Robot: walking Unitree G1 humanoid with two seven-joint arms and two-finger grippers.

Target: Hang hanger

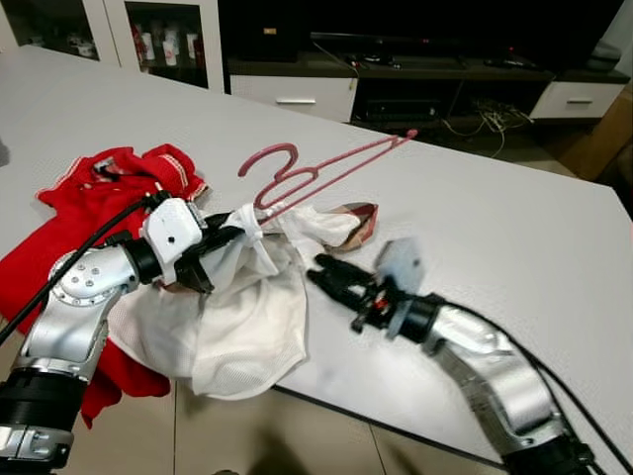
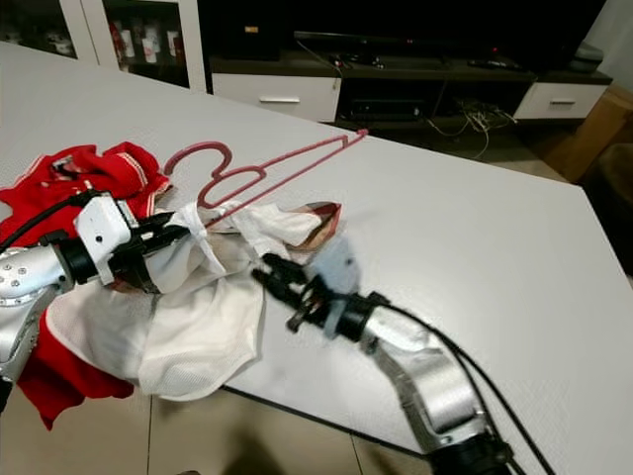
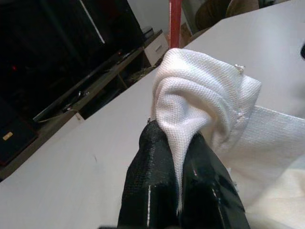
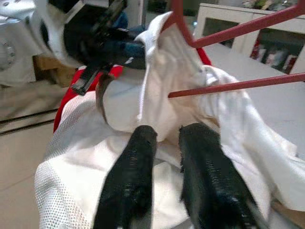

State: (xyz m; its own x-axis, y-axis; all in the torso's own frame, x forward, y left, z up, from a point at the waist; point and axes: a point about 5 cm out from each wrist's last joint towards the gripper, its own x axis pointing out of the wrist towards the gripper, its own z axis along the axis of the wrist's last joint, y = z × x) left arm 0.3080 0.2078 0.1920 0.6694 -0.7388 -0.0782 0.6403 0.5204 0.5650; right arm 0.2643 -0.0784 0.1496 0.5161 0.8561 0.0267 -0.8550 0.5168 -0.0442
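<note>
The left pincer [image 1: 226, 240] is clamping a fold of the white shirt [image 1: 247, 317] just beside the pink hanger [image 1: 316, 170], which is held half-threaded above the desk [image 1: 495, 228], while the right pincer [image 1: 321, 272], empty and slightly apart, is hovering near the shirt, so hanging is looking barely begun.

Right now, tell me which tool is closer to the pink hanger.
Left. The left tool pinches the white shirt right beside the hanger, where it enters the cloth. The right tool sits lower over the shirt, its fingers slightly apart, holding nothing.
</note>
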